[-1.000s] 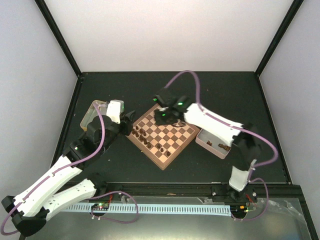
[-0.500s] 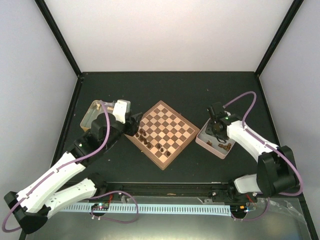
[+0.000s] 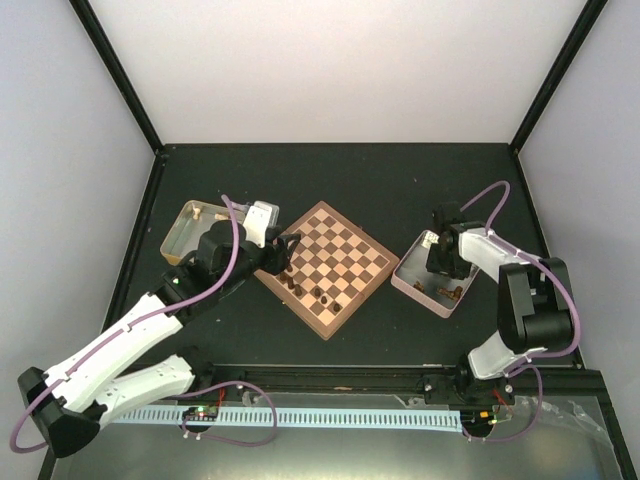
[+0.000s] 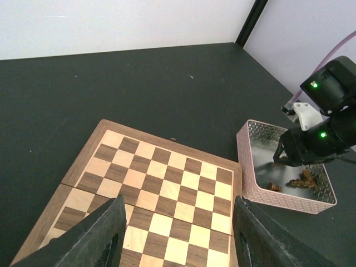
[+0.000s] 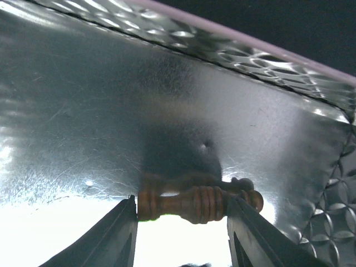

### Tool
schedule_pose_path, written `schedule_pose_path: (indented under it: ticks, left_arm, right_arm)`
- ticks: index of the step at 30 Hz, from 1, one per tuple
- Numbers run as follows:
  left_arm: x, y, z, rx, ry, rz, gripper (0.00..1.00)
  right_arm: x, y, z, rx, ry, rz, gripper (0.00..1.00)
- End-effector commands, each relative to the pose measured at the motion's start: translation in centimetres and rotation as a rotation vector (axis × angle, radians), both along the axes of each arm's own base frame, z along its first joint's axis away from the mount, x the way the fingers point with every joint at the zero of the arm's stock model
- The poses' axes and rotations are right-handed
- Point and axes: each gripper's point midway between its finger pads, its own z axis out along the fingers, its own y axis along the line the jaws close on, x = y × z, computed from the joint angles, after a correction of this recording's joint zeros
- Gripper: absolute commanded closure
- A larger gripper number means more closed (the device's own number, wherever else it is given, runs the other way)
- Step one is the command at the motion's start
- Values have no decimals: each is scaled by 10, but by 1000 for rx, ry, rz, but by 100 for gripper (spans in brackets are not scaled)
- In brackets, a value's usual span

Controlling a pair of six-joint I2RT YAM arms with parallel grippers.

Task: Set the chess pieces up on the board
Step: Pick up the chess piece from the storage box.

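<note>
The board [image 3: 345, 250] lies as a diamond mid-table, with several dark chess pieces [image 3: 318, 293] along its near-left edge. My left gripper [image 3: 285, 255] hovers over the board's left corner. In the left wrist view it [image 4: 178, 228] is open, with only bare squares of the board [image 4: 161, 189] between its fingers. My right gripper [image 3: 440, 270] is down inside the pink tray [image 3: 408, 285]. In the right wrist view it [image 5: 181, 222] is open, its fingers at either end of one brown chess piece [image 5: 194, 203] lying flat on the tray's shiny floor.
A gold tray [image 3: 178, 240] sits left of the board, under the left arm. The pink tray [image 4: 253, 167] holds a few more loose pieces [image 4: 303, 179]. Its embossed wall [image 5: 222, 39] rises close ahead of the right fingers. Black frame posts stand at the table's corners.
The right arm swung from over the board's top corner to the pink tray and lowered into it, its jaws widening. The left gripper moved right onto the board's left corner.
</note>
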Motion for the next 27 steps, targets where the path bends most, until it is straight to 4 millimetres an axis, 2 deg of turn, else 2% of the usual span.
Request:
schedule_pose_path:
  ticks: [1,6,12,15,23,27]
  left_arm:
    - [2,-5,16,-27,-34,-21,45]
    - [4,-8,13,-21,-27,-27,45]
    - [4,-9,11,-13,-23,-31,45]
    - [5,-9,10,-13,-21,-31,45]
    - [4,-10,10,-14,-21,-37,45]
    - [4,-10,10,-15,-20,-40,45]
  right_arm:
    - [8,-12,3,-70,8,-2,53]
    - [18,-16,0,-101,11,-6,53]
    - [21,-20,-5,-118,13,-16,49]
    - [22,-16,-5,-91,6,-10,49]
    - [32,12,7,51,-49,79,53]
    - [33,7,18,36,-90,35,50]
